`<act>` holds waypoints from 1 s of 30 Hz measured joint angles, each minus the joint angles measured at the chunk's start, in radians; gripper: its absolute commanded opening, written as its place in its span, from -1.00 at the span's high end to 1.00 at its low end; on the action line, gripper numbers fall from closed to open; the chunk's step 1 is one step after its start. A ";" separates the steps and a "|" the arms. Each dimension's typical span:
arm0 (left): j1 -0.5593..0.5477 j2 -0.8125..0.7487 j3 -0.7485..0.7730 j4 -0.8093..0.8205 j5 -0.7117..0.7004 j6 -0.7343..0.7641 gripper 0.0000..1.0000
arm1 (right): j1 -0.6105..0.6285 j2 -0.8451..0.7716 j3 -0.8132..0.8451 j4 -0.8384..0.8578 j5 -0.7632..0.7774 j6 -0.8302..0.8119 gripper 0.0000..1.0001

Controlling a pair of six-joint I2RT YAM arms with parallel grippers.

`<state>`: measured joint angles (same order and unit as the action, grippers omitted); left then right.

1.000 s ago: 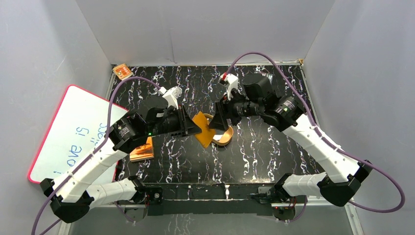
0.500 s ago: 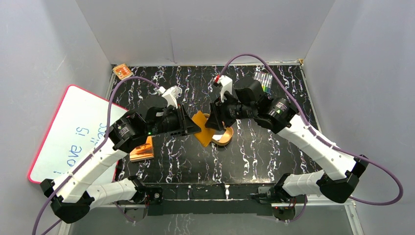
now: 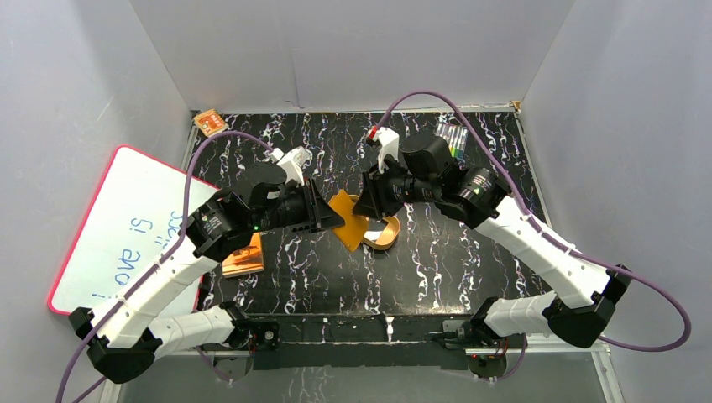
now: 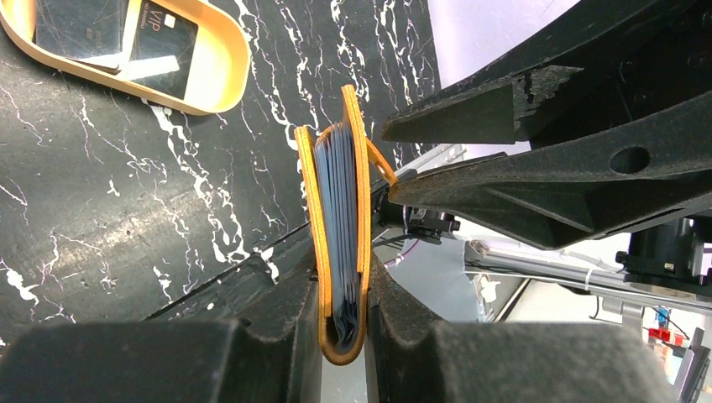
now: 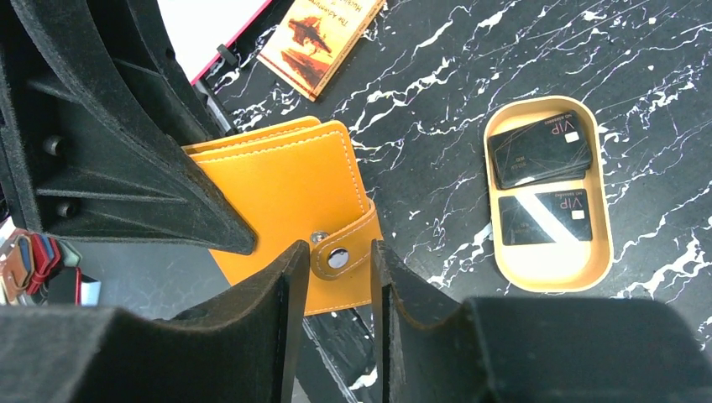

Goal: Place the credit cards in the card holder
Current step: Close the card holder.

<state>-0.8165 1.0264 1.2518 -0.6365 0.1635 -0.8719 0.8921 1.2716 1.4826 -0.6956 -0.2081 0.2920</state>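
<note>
My left gripper (image 3: 332, 220) (image 4: 342, 277) is shut on the spine end of the orange-brown card holder (image 3: 348, 228) (image 4: 340, 201) and holds it on edge above the table. Its pale blue sleeves show between the covers. My right gripper (image 3: 369, 210) (image 5: 339, 250) meets it from the right. Its jaws stand a narrow gap apart, either side of the snap tab (image 5: 357, 239), and I cannot tell whether they touch it. Black credit cards (image 5: 541, 147) (image 4: 159, 42) lie in the tan oval tray (image 5: 550, 281) (image 3: 390, 237), just beyond both grippers.
An orange printed booklet (image 3: 243, 259) (image 5: 323, 34) lies under the left arm. A whiteboard (image 3: 126, 227) leans at the left wall. A small orange item (image 3: 209, 122) sits at the back left corner and a packet of coloured pens (image 3: 453, 136) at the back right.
My right arm has shifted left toward the card holder, uncovering the pen packet, and its jaws have narrowed around the snap tab. My left gripper has held still.
</note>
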 measured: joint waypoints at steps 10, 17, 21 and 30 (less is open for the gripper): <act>0.004 -0.002 0.000 0.000 0.003 0.000 1.00 | 0.000 0.005 0.000 0.011 0.005 0.005 0.62; 0.008 -0.002 -0.001 -0.001 0.003 0.000 1.00 | 0.000 0.005 0.000 0.011 0.013 0.010 1.00; 0.010 -0.002 -0.001 -0.001 0.003 0.000 1.00 | 0.000 0.005 0.000 0.011 0.015 0.014 1.00; 0.010 -0.009 -0.002 -0.001 0.010 0.000 1.00 | 0.000 -0.001 -0.028 0.052 -0.043 0.042 1.00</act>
<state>-0.8070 1.0176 1.2499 -0.6373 0.1730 -0.8715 0.8921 1.2705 1.4544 -0.6437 -0.2516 0.3336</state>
